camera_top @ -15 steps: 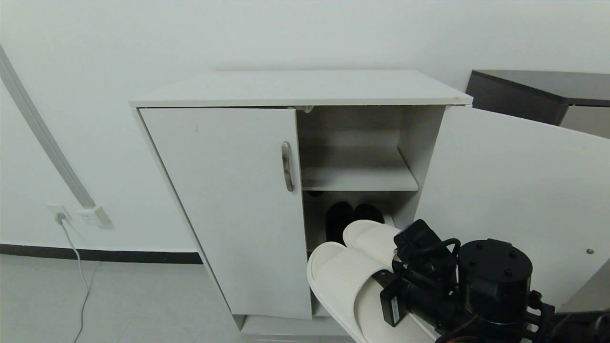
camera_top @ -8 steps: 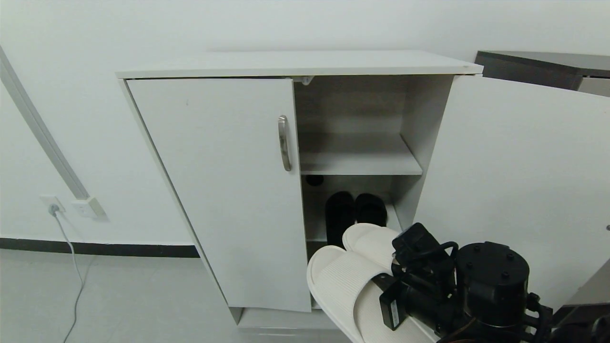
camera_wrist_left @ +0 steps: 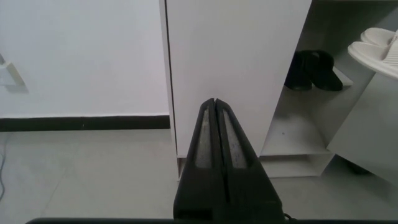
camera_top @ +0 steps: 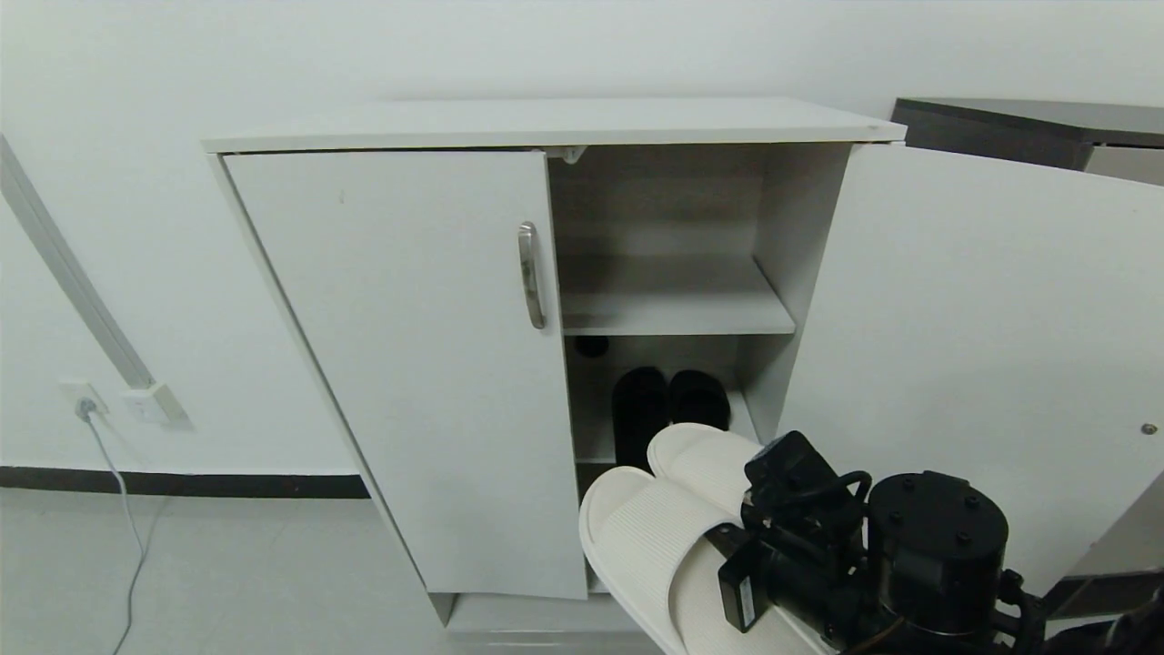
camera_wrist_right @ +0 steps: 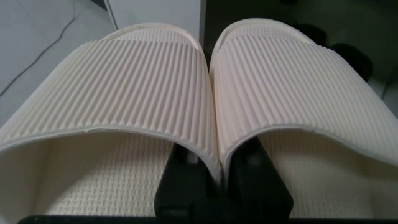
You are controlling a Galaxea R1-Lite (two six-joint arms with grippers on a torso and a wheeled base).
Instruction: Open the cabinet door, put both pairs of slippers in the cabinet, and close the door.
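The white cabinet (camera_top: 546, 123) stands against the wall with its right door (camera_top: 982, 337) swung open and its left door (camera_top: 400, 364) closed. A black pair of slippers (camera_top: 668, 405) lies on the lower shelf, also seen as the black slippers (camera_wrist_left: 317, 68). My right gripper (camera_wrist_right: 214, 177) is shut on the white slippers (camera_wrist_right: 211, 93), pinching their inner edges together. In the head view the white slippers (camera_top: 655, 528) hang in front of the opening, below the black pair. My left gripper (camera_wrist_left: 214, 106) is shut and empty, low before the left door.
The upper shelf (camera_top: 673, 314) is bare. A dark desk (camera_top: 1028, 123) stands right of the cabinet. A wall socket with a cable (camera_top: 86, 405) sits low at the left, above grey floor (camera_top: 227, 582).
The head view has shifted, so the cabinet sits higher and further left in the picture and more of the lower shelf shows. The white slippers stay in my right gripper, slightly closer to the opening.
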